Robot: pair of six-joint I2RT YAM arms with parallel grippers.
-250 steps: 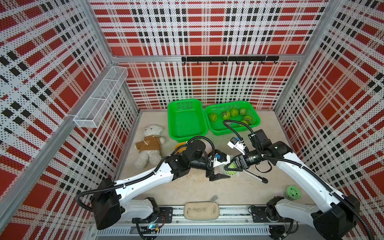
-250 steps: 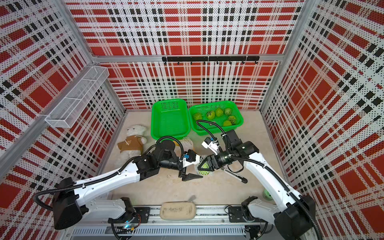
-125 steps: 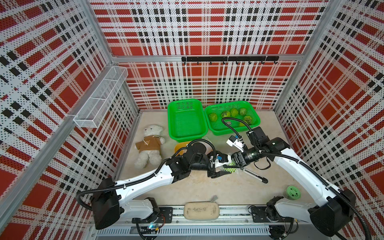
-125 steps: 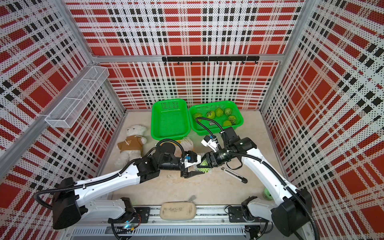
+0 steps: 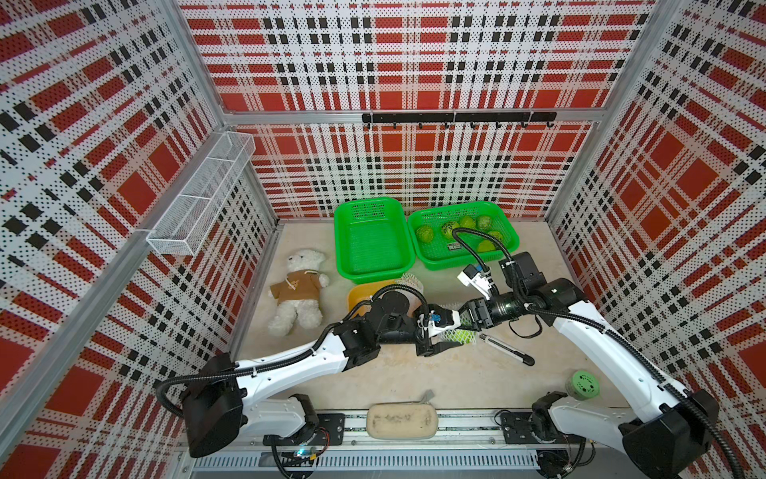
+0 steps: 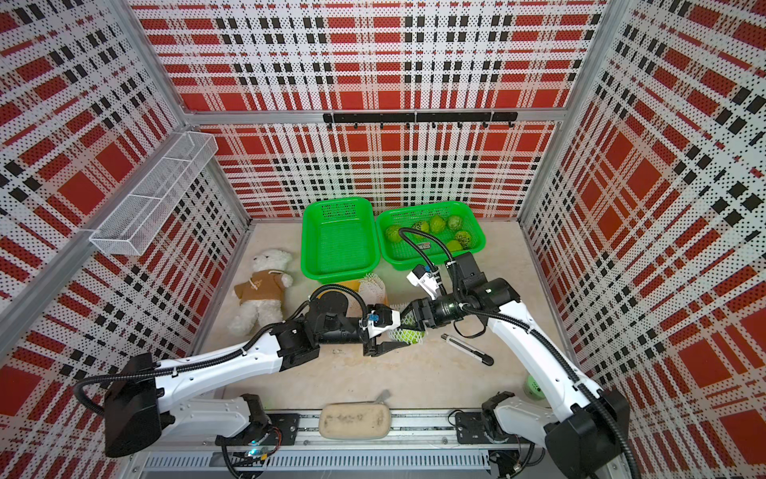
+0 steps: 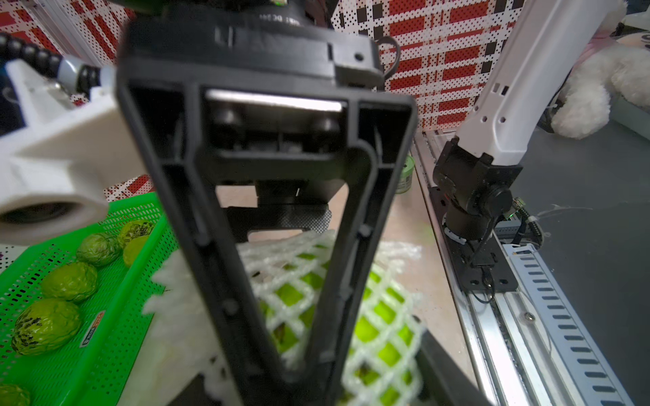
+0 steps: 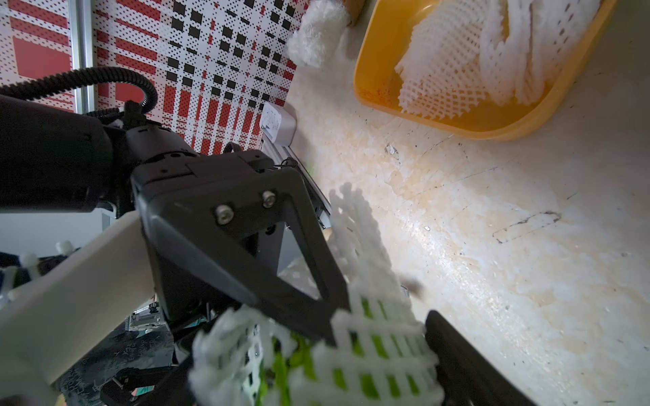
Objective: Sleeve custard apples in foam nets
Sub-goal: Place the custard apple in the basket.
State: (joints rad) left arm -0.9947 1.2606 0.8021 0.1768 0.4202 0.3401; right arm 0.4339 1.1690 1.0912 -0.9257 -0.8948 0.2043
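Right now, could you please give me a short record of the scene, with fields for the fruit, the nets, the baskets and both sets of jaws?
Sleeved fruit: one custard apple inside a foam net, between the two arms
Jaws: left jaws and right jaws both at that netted fruit; grip unclear
Loose fruit: six loose custard apples visible in the fruit basket, green
Other basket: empty basket, green, beside it
Spare nets: spare foam nets piled in a yellow tray

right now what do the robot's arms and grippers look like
The left arm and right arm have white links, black joints and black ribbed cable hoses. The left gripper and right gripper have black triangular open-frame fingers, each with a white camera mount beside it.
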